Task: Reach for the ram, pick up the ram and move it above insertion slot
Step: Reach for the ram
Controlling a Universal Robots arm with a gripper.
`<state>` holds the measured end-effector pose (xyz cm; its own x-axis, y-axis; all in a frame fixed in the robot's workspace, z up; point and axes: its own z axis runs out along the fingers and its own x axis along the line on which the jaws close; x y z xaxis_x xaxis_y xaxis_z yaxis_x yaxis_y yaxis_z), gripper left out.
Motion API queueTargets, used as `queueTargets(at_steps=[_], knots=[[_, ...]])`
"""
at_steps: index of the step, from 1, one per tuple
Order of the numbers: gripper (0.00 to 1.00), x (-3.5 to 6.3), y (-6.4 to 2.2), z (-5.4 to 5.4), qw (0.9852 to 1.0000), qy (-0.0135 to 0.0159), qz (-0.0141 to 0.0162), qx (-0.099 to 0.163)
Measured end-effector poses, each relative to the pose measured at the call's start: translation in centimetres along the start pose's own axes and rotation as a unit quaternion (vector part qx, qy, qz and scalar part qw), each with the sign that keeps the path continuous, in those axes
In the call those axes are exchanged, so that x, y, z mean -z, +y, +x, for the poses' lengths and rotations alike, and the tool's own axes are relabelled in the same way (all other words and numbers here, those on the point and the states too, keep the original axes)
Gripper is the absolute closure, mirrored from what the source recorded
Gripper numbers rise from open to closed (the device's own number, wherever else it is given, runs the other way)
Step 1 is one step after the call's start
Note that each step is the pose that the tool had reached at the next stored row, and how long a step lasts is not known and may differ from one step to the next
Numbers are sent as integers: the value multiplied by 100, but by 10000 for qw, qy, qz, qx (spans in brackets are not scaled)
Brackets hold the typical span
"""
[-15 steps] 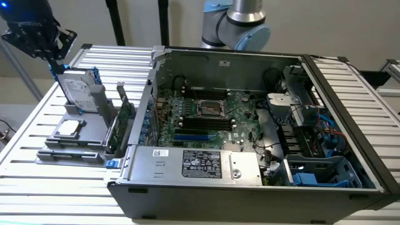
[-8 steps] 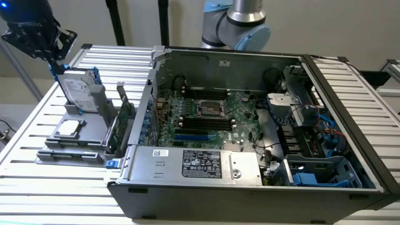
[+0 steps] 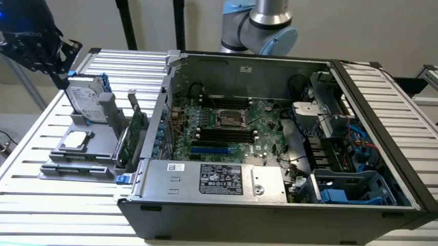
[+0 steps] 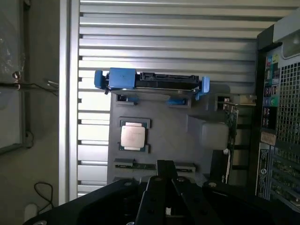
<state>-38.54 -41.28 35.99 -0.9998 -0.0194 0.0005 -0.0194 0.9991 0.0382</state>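
My fingers [image 4: 161, 180] look pressed together and hold nothing, poised over the grey fixture [image 4: 187, 150] on the surface [image 4: 164, 42] beside the open case [image 3: 205, 215]. The ram [image 4: 136, 165] sits on edge in a slot at the fixture's end away from the hard drive [image 4: 150, 80], past the CPU [image 4: 133, 136]. I judge this leaves its top edge free to pinch, and I am lined up over it, clear of it.

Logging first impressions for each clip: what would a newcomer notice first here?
The open computer case sits mid-table, its motherboard bare. At the exterior view's left, a gray tray holds a hard drive with blue rails, a CPU, a green card and the thin ram. The dark gripper hangs above the tray.
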Motion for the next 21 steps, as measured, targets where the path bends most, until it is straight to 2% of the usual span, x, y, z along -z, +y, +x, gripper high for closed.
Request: queueTargets(at_steps=[6, 14, 16, 21], knots=[[89, -27, -233, 2, 10000, 0, 9, 0], [89, -53, -519, 4, 10000, 1, 54, 0], [89, -57, -556, 4, 10000, 2, 60, 0], [89, -58, -564, 4, 10000, 6, 61, 57]])
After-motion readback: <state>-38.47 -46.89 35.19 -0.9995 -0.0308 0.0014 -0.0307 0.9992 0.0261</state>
